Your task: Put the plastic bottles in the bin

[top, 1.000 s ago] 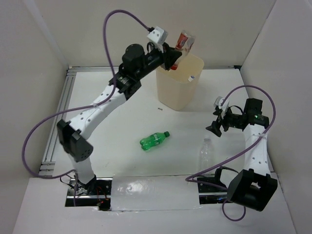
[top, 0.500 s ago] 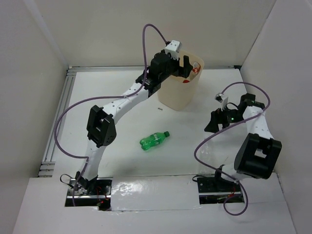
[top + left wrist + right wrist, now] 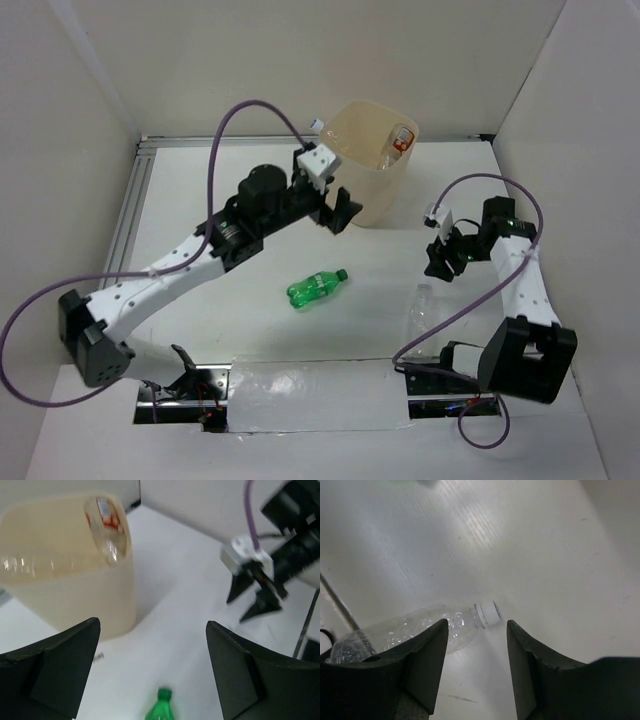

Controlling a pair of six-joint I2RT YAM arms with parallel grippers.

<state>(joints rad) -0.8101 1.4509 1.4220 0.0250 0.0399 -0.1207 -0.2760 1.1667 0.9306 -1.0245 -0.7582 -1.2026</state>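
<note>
**At the bin: two bottles are in, two are out on the tabletop**

The left gripper (image 3: 342,211) sits just beside the bin (image 3: 375,205) on its near-left side, with its jaws spread wide and empty. The red-label bottle (image 3: 403,138) lies inside the bin against the right rim. The green bottle (image 3: 317,288) lies mid-tabletop (image 3: 360,335), and the clear bottle (image 3: 424,308) lies near the right arm. The right gripper (image 3: 476,625) hangs over the clear bottle's neck, jaws partly spread and holding nothing.

Risks:
- The right jaws look narrow for the bottle's body. Closing near the cap could roll the round, light bottle or squirt it sideways.
- The left gripper is close to the bin wall, so a swing toward the green bottle could clip and shift the bin.
- Both arms working mid-tabletop could cross paths.

Changes: a second ago the left gripper held the red-label bottle above the rim. It has since let go and pulled back out of the bin's mouth.
</note>
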